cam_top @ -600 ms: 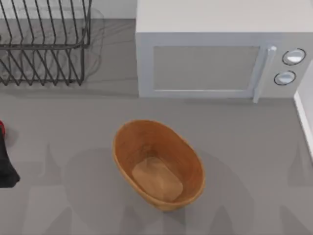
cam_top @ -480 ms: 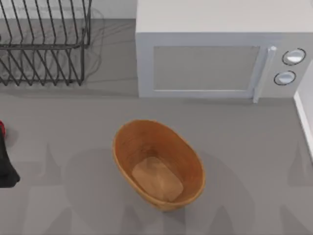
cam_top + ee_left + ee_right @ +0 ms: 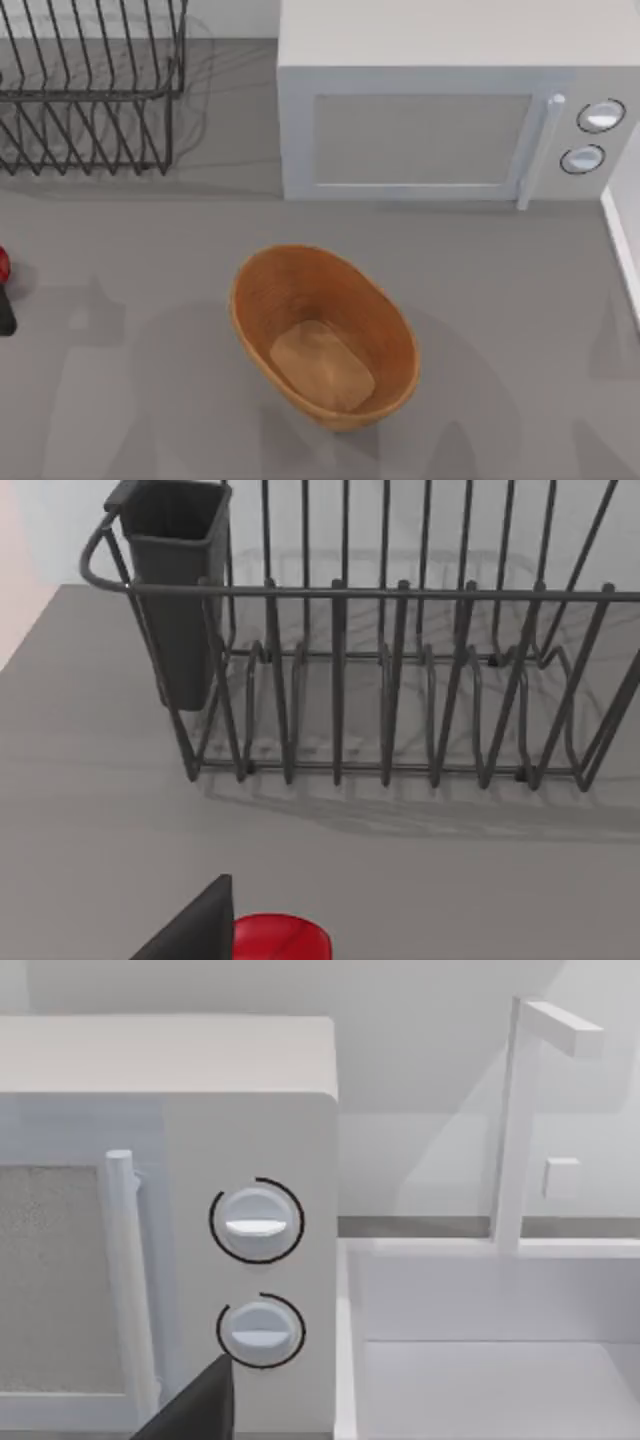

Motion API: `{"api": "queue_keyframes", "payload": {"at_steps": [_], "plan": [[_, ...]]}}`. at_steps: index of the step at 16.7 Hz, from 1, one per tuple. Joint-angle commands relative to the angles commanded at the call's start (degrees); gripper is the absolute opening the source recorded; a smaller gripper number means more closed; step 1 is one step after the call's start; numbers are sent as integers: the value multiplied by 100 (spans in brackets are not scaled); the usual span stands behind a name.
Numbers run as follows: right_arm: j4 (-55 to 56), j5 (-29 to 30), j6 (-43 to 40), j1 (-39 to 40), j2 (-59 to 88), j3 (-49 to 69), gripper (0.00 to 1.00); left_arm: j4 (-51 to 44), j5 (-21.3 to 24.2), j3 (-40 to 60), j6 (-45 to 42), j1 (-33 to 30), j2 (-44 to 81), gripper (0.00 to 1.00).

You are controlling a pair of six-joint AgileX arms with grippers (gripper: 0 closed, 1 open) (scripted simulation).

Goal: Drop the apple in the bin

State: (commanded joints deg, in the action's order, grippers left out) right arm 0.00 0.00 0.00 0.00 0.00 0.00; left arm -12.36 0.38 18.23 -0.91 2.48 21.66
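The apple (image 3: 3,265), small and bright red, lies on the grey table at the far left edge of the top view. In the left wrist view the apple (image 3: 280,939) sits right beside a dark part of my left gripper (image 3: 195,928). A black sliver of the left gripper (image 3: 5,312) shows just in front of the fruit. The bin (image 3: 250,300), an oval orange-brown ribbed basket, stands at the table's middle, well to the right of the apple, with nothing in it. My right gripper (image 3: 195,1405) hangs parked facing the microwave's knobs.
A black wire rack (image 3: 90,95) with a dark cutlery cup (image 3: 180,590) stands at the back left, behind the apple. A white microwave (image 3: 440,110) fills the back middle and right. A white basin edge (image 3: 625,230) borders the right side.
The black bulk of my left arm has drawn back toward the left edge of the top view, leaving less of it showing. The apple and bin have stayed put.
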Motion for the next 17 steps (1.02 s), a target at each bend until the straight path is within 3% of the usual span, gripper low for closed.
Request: {"api": "queue_keyframes", "payload": {"at_steps": [10,17], "plan": [[0,0,0,0,0,0,100,-2891,111,3881,-204,527,5961,100],[0,0,0,0,0,0,100,-4150,140,5867,-310,790,8487,100]]}}
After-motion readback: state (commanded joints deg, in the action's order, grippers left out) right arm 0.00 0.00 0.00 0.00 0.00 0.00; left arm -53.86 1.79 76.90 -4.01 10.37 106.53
